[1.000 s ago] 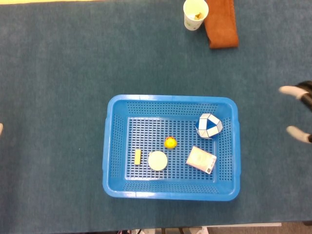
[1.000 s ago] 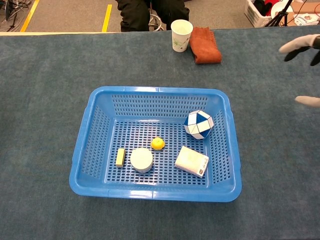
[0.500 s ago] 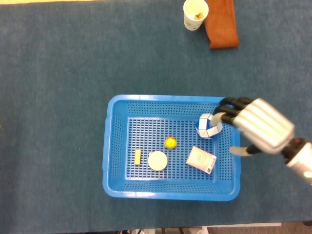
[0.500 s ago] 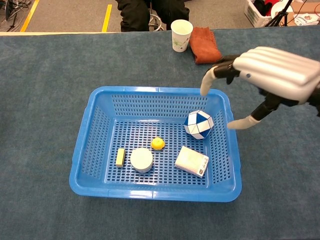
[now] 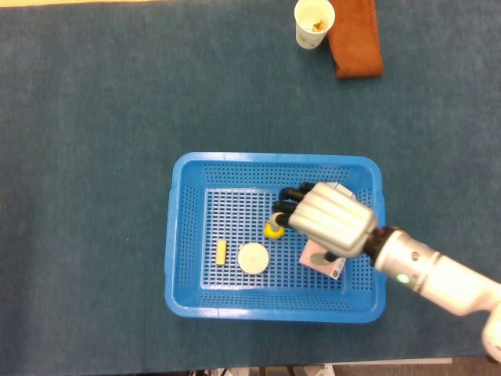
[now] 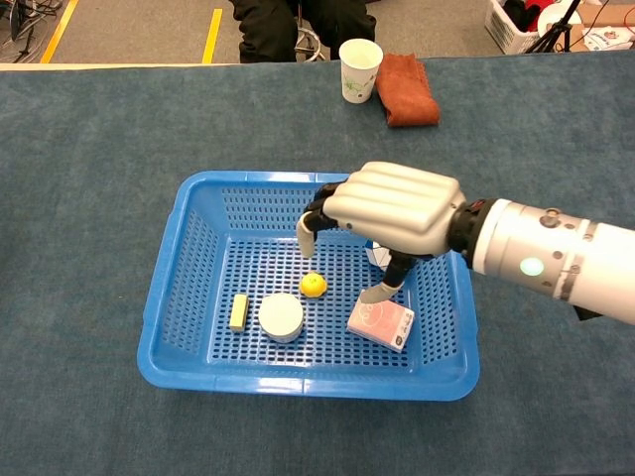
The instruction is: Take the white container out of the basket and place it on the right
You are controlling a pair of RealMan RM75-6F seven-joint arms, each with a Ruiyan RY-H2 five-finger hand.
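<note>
A round white container (image 5: 253, 258) (image 6: 281, 317) lies in the front middle of the blue basket (image 5: 182, 235) (image 6: 189, 268). My right hand (image 5: 327, 220) (image 6: 389, 211) hovers over the basket's right half with its fingers apart and nothing in it, up and to the right of the container. Its fingertips reach toward a small yellow ball (image 5: 272, 230) (image 6: 313, 285). The hand hides most of a blue-and-white puzzle ball. My left hand is out of both views.
In the basket also lie a yellow bar (image 5: 221, 252) (image 6: 238, 310) and a pink box (image 5: 318, 261) (image 6: 382, 321). A paper cup (image 5: 314, 22) (image 6: 359, 68) and a brown cloth (image 5: 356, 37) (image 6: 406, 87) sit at the table's far side.
My right hand has come in from the right edge of the table, crossed the basket's rim and now hangs over the inside of the basket. The objects have not moved.
</note>
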